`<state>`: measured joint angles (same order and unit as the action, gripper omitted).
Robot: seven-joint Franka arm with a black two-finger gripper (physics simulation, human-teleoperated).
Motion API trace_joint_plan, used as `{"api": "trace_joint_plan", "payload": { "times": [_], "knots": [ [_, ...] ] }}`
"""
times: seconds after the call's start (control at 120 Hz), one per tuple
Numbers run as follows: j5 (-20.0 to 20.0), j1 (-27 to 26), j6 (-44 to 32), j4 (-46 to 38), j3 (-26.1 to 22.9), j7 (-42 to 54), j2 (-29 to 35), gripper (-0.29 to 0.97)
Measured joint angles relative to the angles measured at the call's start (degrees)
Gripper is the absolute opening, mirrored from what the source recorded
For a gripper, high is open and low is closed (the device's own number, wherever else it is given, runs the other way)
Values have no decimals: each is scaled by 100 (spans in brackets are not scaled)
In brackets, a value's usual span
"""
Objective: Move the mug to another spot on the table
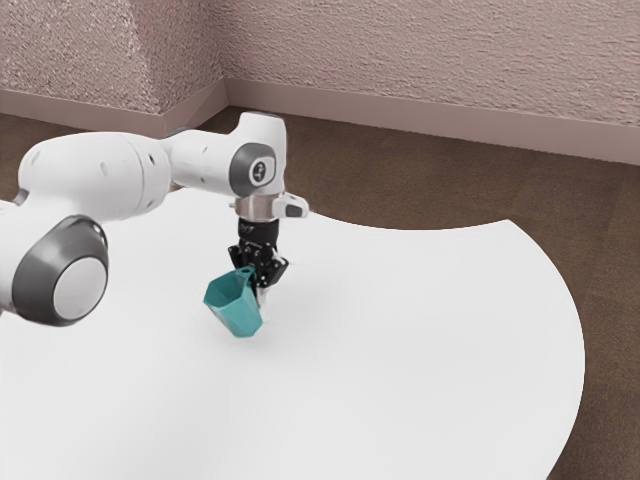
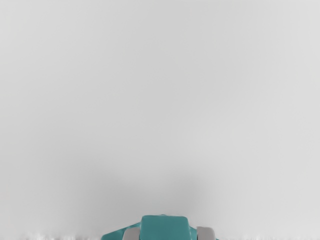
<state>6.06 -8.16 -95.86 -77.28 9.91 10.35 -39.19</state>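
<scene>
The one white arm (image 1: 90,200) is closest, big and round. Its black gripper (image 1: 264,280) points down and pinches the one teal mug (image 1: 236,305), with a finger on each side. The mug sits tilted just under the gripper, above the one white table (image 1: 420,330).

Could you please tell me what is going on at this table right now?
A white Franka arm reaches over the white table with its black tool shut on a teal mug. The mug hangs tilted from the tool, with its opening facing up and toward the arm. Its lowest edge is at or just above the tabletop, and I cannot tell whether it touches. In the wrist view the mug sits right under the hand.
</scene>
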Motion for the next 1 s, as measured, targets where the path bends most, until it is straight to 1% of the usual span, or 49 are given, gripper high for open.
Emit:
{"api": "trace_joint_plan", "payload": {
  "times": [0.225,0.892,0.9,1.0],
  "knots": [
    [0,155,67,-6,-9,1,-87,-3],
    [-5,194,50,0,-60,-53,-289,-5],
    [-4,193,47,0,-61,-54,-291,-5],
    [40,196,30,25,-67,-47,-297,18]
  ]
}}
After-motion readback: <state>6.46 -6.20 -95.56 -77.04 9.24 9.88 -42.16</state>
